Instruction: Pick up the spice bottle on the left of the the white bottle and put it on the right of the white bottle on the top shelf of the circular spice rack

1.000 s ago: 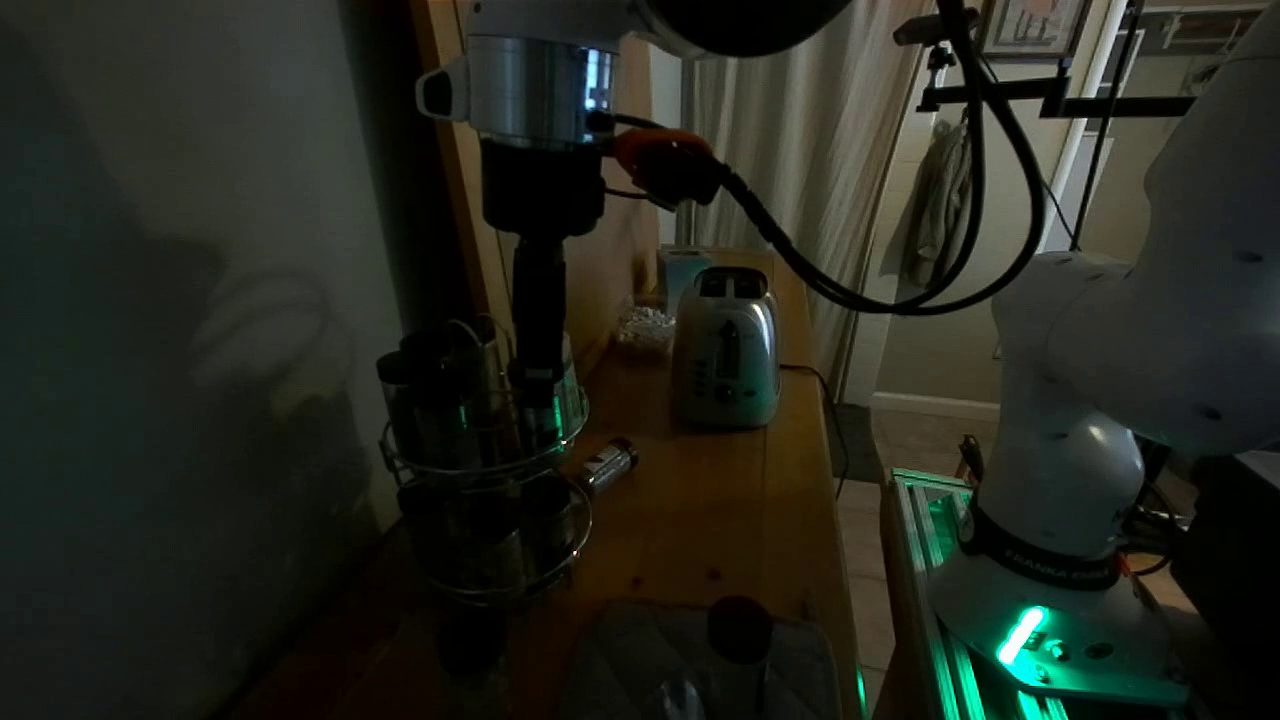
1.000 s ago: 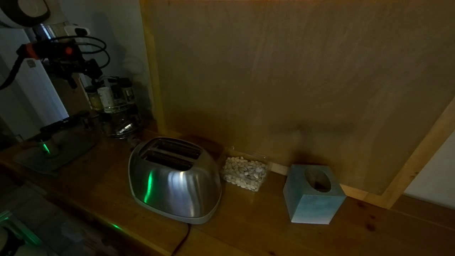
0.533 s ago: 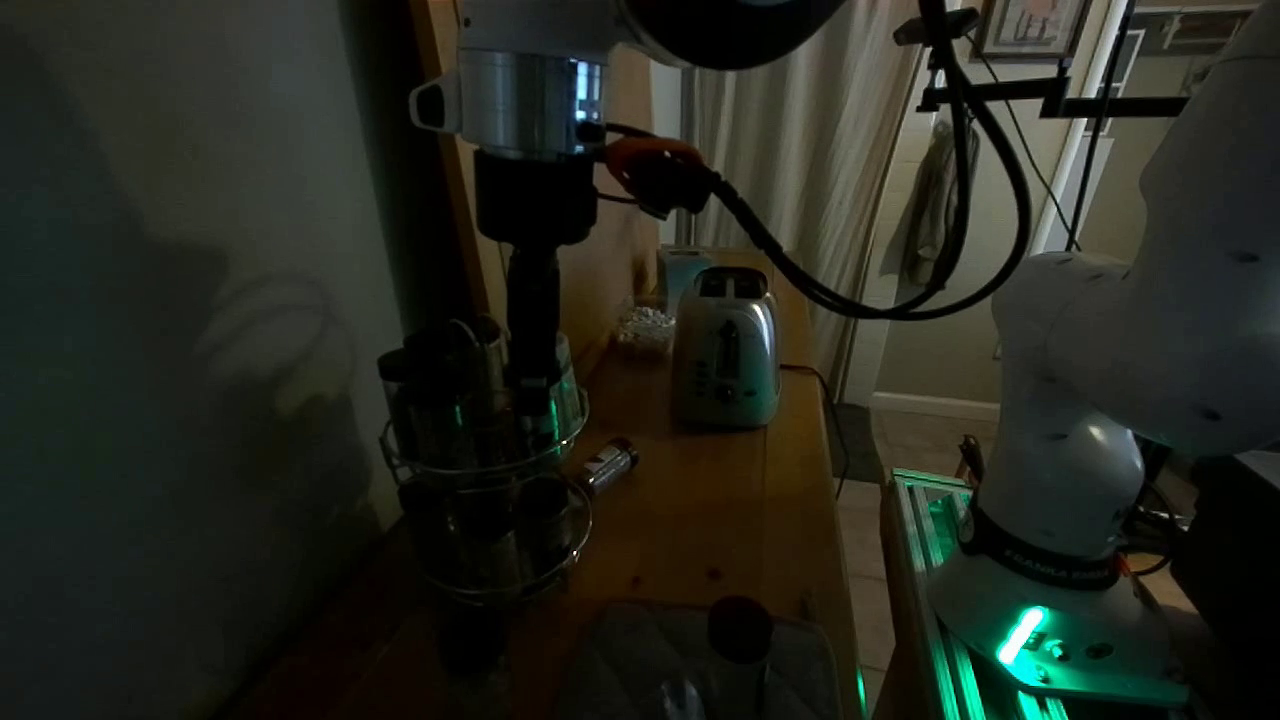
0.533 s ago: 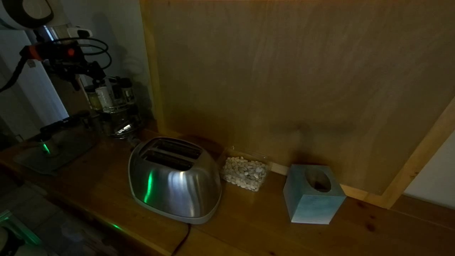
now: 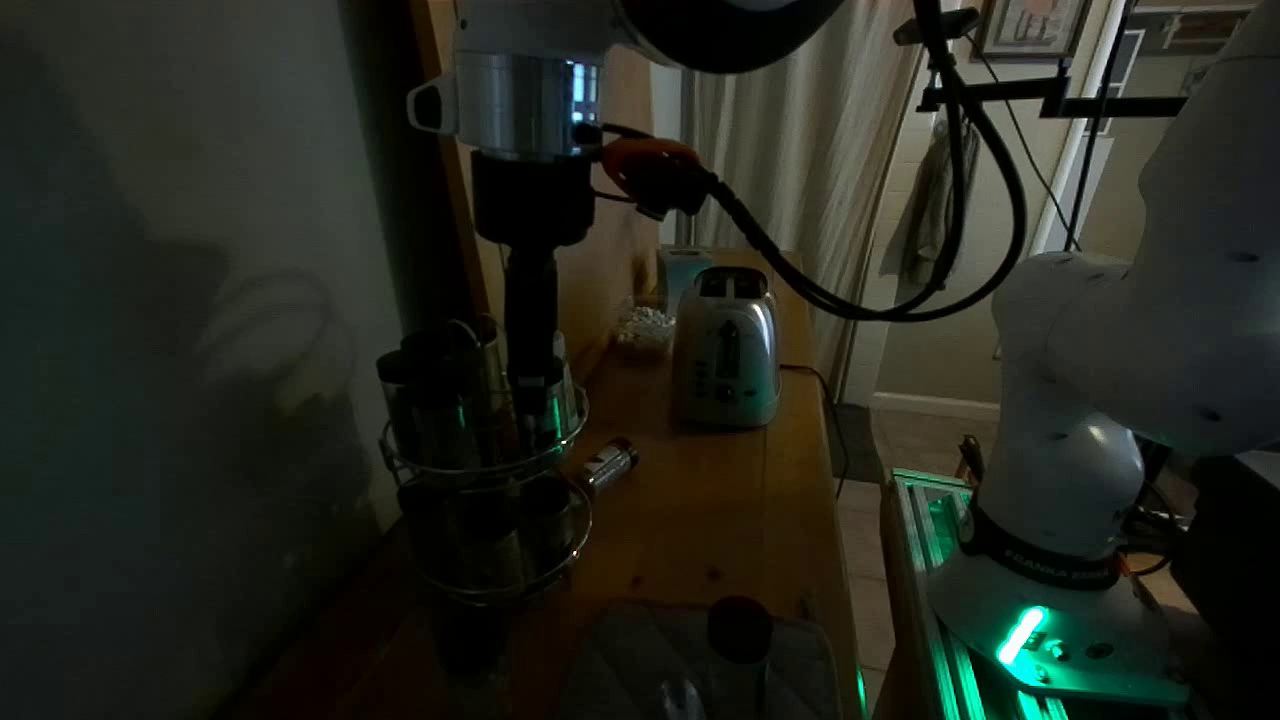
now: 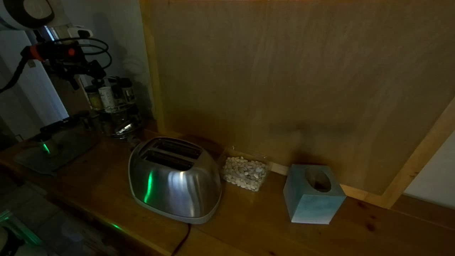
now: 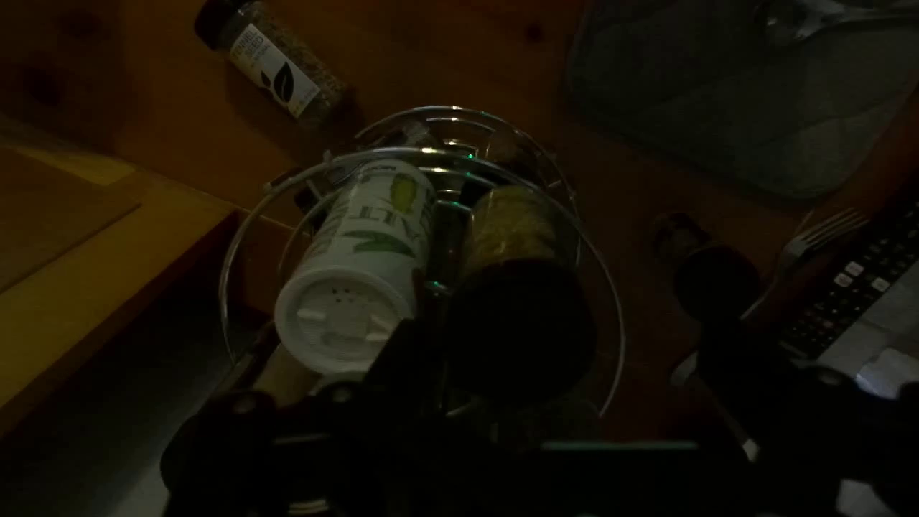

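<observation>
The circular spice rack shows in both exterior views (image 5: 500, 470) (image 6: 122, 106) with dark-capped jars on two tiers. In the wrist view the top shelf's wire rail (image 7: 622, 337) rings the white bottle (image 7: 359, 251), labelled salt, and a dark-capped spice bottle (image 7: 513, 226) with yellowish contents, right of it. The white bottle (image 6: 106, 99) and that spice bottle (image 6: 93, 99) also show in an exterior view. My gripper (image 7: 565, 332) is open over the top shelf. One finger stands between the two bottles; the spice bottle's cap lies between the fingers, nearer that finger. Contact is too dark to tell.
A fennel seed jar (image 7: 280, 68) lies on the table beside the rack. A steel toaster (image 6: 174, 181), a pebble container (image 6: 245, 173) and a blue tissue box (image 6: 314, 195) stand further along. A wall (image 5: 250, 300) rises close behind the rack. A grey mat (image 7: 718, 108) lies nearby.
My gripper has moved a little toward the wall over the rack, mostly in the first half second. It stays open, and the jars have not visibly moved.
</observation>
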### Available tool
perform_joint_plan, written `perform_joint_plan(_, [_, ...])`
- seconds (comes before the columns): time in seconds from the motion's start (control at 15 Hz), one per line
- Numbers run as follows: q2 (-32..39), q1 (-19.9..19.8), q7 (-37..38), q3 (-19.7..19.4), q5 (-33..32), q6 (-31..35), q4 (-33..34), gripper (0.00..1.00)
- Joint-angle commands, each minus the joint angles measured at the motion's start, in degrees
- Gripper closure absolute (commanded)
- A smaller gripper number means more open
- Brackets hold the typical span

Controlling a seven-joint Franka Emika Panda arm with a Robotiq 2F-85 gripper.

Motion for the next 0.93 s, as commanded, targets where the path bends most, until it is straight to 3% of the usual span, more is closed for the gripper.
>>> perform_joint_plan(0.0, [0.6,-0.37,1.41,0.8,-0.86,-1.78,1.75,0.0])
perform_joint_plan(0.87, [0.81,-0.59,4.32,1.03,-0.77,-5.63,2.76,0.0])
